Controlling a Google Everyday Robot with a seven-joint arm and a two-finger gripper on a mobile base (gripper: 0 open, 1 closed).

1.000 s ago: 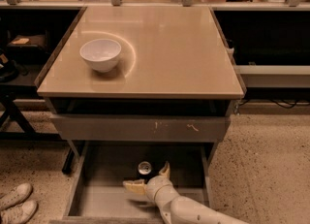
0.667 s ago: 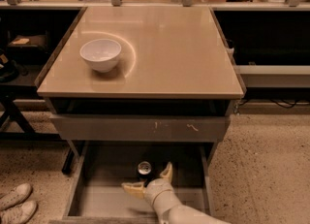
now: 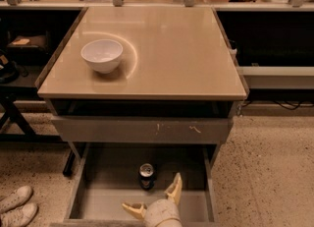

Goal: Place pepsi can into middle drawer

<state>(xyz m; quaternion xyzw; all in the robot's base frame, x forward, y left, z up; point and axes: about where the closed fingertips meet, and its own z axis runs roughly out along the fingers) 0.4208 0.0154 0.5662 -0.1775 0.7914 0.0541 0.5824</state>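
Observation:
The pepsi can [image 3: 146, 176] stands upright on the grey floor of the open middle drawer [image 3: 191, 199], near its middle, with the silver top showing. My gripper [image 3: 153, 199] is over the front part of the drawer, just in front of the can and a little to its right. Its two pale fingers [image 3: 174, 189] are spread wide apart and hold nothing. The can stands free of them. The arm behind the gripper leaves the picture at the bottom edge.
A white bowl [image 3: 102, 55] sits on the beige tabletop [image 3: 171, 49] at the left. The closed drawer front [image 3: 142, 130] with pale scratch marks is above the open drawer. White shoes [image 3: 17, 206] lie on the floor at the lower left. Cluttered shelves stand behind the table.
The gripper has pulled back slightly toward the front of the drawer and away from the can. The can has stayed in place.

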